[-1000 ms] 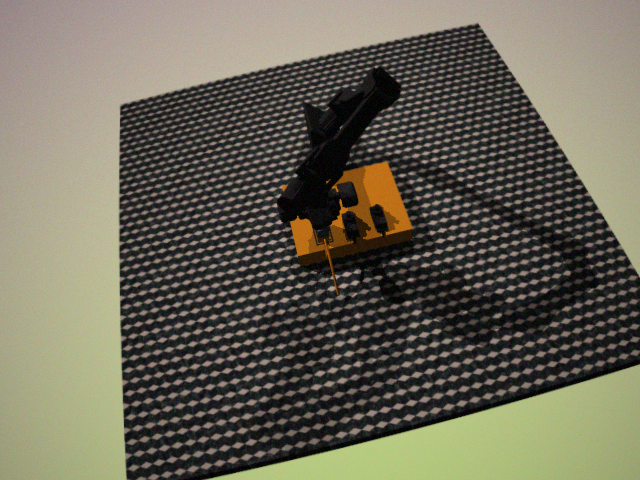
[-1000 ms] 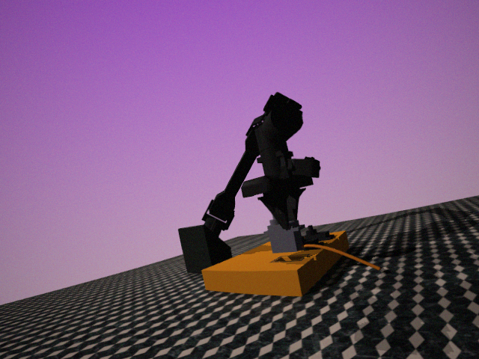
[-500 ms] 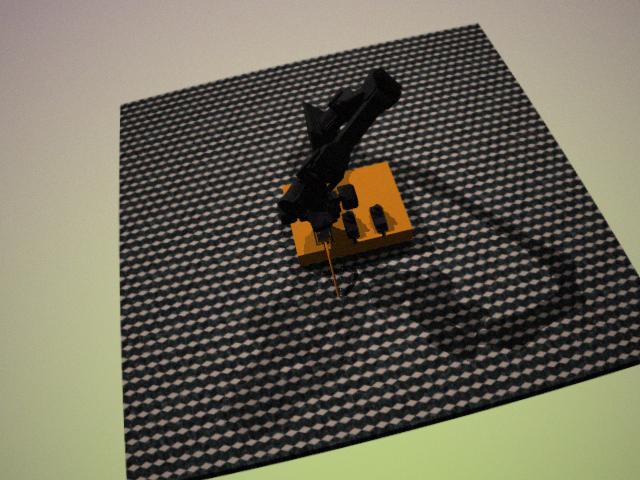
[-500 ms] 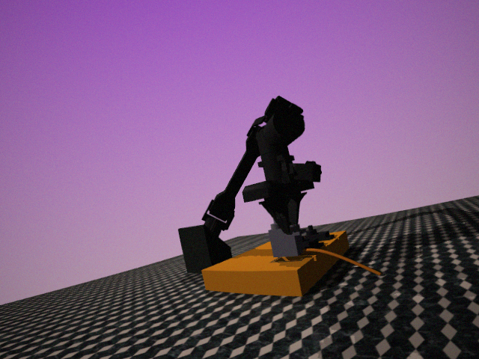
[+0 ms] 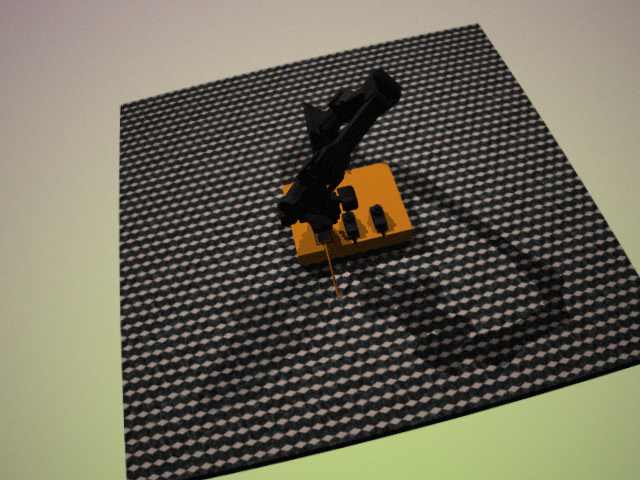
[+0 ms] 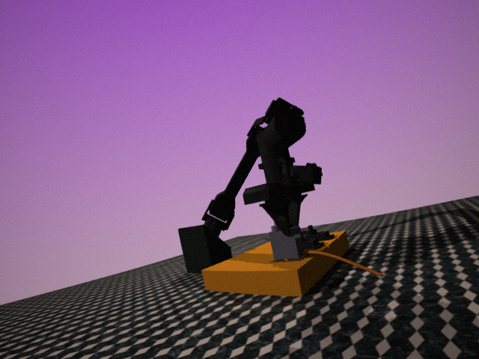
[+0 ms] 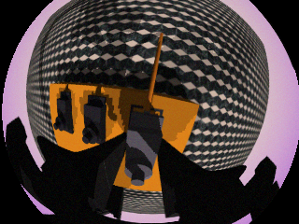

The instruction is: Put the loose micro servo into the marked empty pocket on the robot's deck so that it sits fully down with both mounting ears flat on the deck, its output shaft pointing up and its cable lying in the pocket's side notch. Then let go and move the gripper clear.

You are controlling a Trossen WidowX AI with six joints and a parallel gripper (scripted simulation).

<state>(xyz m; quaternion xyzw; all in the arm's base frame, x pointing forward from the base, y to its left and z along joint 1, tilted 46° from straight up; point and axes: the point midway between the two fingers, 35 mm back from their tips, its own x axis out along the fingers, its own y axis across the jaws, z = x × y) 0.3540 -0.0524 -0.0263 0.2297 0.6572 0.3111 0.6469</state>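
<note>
The gripper stood partly open, its fingers closed on the sides of the loose grey, box-shaped micro servo. The servo lay directly below the gripper, nearly upright, shaft end up; its long axis ran roughly with the line toward the cable edge of the deck. Its body rose well above the deck and did not look fully down. The marked rectangular pocket outline showed around its cable end, so the coming move seemed to be straight down, after any small correction. Whether the ears lined up could not be told.

The thin orange cable reached out past the edge of the flat orange deck; it might ride over the notch.

Beside the pocket sat one dark block-shaped servo, then another, leaving limited finger room on that side. Beyond the deck stood the dark boxy arm base.
</note>
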